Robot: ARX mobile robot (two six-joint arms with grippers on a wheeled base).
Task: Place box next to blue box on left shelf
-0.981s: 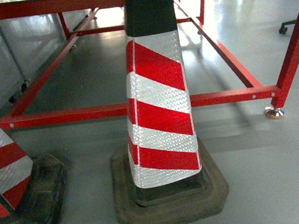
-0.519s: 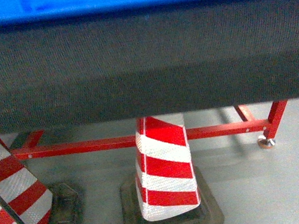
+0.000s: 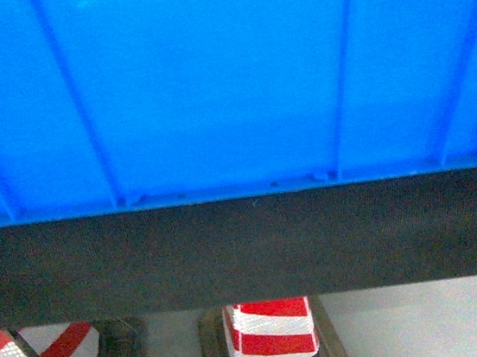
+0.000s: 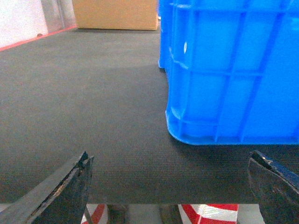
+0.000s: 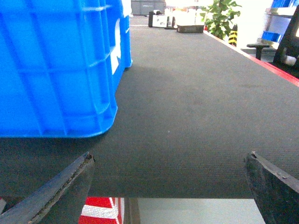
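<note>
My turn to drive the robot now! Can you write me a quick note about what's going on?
Left gripper: open, empty, near the mat's edge.
Right gripper: open, empty, same.
The blue box sits on the dark mat, right in front of the head camera and between the two grippers; neither touches it.
No shelf with rollers is in view. Striped cones stand on the floor below.
Done: nothing visible yet.
Left: grasp the box, carry it to the left shelf, set it beside the blue box there.

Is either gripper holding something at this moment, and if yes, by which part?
Nothing is held. The left gripper and right gripper are both open and empty; the blue crate rests on the dark mat.
</note>
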